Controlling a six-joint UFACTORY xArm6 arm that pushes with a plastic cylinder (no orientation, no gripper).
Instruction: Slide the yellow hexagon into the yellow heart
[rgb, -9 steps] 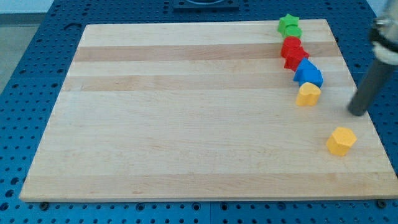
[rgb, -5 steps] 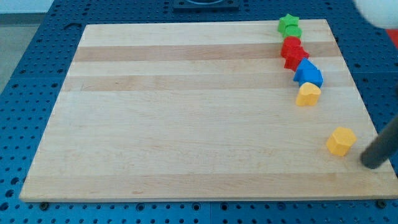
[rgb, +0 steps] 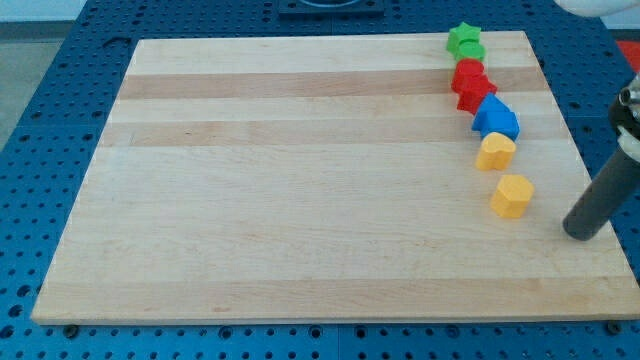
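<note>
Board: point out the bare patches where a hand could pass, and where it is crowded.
Bare: all of the wooden board to the view's left of the block column.

Crowded: the view's right, where green star, red blocks, blue block, yellow heart and yellow hexagon line up. My tip sits right of the hexagon.

Robotics lab bench: wooden board surface on a blue perforated mounting plate, robot's dark rod overhead.
</note>
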